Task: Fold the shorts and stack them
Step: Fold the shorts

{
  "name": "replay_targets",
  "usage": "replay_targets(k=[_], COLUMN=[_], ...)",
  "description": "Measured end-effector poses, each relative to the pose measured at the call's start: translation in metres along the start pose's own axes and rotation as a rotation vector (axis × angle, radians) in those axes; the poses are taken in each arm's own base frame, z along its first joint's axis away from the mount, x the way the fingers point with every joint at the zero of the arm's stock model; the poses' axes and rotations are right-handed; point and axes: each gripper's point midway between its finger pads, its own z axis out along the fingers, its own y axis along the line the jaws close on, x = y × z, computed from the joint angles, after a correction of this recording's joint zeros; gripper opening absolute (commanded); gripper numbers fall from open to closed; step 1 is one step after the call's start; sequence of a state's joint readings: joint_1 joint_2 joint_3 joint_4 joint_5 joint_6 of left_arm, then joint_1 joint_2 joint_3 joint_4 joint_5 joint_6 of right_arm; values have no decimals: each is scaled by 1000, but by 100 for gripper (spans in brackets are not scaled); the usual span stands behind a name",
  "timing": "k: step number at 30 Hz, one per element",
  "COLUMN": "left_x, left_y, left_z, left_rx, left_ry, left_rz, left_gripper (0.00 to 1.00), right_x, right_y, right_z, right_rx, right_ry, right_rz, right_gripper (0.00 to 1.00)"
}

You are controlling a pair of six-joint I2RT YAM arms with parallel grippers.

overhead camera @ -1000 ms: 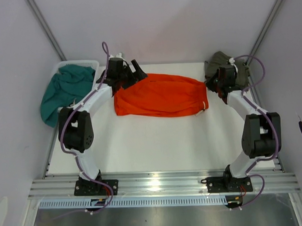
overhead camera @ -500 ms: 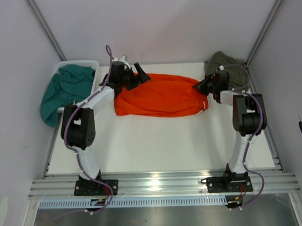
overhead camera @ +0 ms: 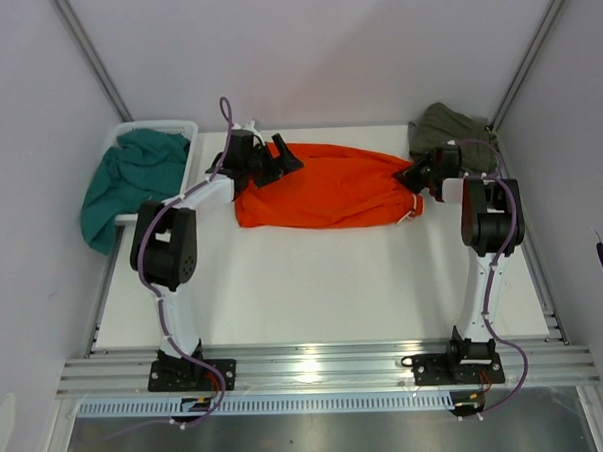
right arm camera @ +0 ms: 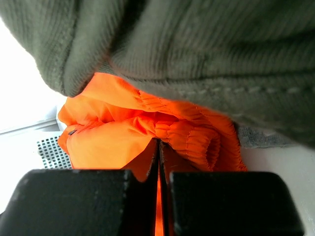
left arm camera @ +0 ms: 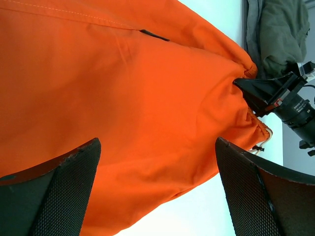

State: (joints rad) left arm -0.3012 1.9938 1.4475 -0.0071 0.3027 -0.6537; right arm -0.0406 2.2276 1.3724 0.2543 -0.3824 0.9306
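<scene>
Shorts (overhead camera: 325,190) lie flat at the far side of the table (overhead camera: 284,287). Right gripper (right arm camera: 158,147) pinches the waistband edge, fingers pressed together on thin fabric. Left gripper (left arm camera: 157,187) hangs spread over the other end, gripping nothing. A one-sided pull could slip, bunch them, or drag the touching olive garment (right arm camera: 197,44) along.

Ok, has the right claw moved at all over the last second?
Yes. The right claw has shifted left, away from the olive clothes pile at the table's far right corner, and is now shut on the right end of the orange shorts.
</scene>
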Motion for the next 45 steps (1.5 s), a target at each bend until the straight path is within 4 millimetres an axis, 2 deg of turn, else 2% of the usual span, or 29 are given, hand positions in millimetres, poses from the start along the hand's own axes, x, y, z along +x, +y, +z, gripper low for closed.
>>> replay_targets(k=[7, 10, 14, 17, 23, 24, 26, 27, 28, 31, 35, 37, 42, 45], left_x=[1, 6, 14, 13, -5, -7, -10, -10, -10, -9, -2, 1, -1, -6], left_y=[3, 11, 23, 25, 11, 8, 4, 3, 2, 2, 8, 11, 9, 6], left_z=[0, -4, -17, -32, -63, -66, -72, -74, -76, -78, -80, -81, -81, -75], left_rx=[-11, -43, -99, -127, -128, -123, -115, -113, -113, -113, -136, -158, -225, -251], left_ry=[-1, 6, 21, 14, -44, -52, -62, -64, -65, -57, -27, -12, -4, 4], left_rz=[7, 17, 20, 28, 65, 71, 84, 87, 93, 100, 102, 106, 124, 129], left_gripper=[99, 99, 99, 99, 99, 99, 99, 99, 99, 99, 99, 99, 99, 99], right_x=[9, 30, 83, 133, 230, 240, 268, 273, 275, 262, 247, 244, 238, 249], right_y=[2, 4, 3, 2, -4, -3, 1, 6, 13, 41, 72, 80, 65, 53], right_z=[0, -6, -28, -56, -119, -129, -155, -163, -172, -190, -207, -210, -210, -213], right_rx=[48, 93, 153, 212, 317, 319, 302, 283, 255, 169, 94, 70, 77, 68], right_ry=[1, 0, 31, 49, 87, 89, 114, 118, 121, 81, 52, 68, 147, 221], right_rz=[-27, -48, -62, -89, -215, -245, -333, -363, -394, -463, -572, -614, -675, -716], right_gripper=[0, 0, 0, 0, 0, 0, 10, 19, 35, 53, 54, 52, 50, 51])
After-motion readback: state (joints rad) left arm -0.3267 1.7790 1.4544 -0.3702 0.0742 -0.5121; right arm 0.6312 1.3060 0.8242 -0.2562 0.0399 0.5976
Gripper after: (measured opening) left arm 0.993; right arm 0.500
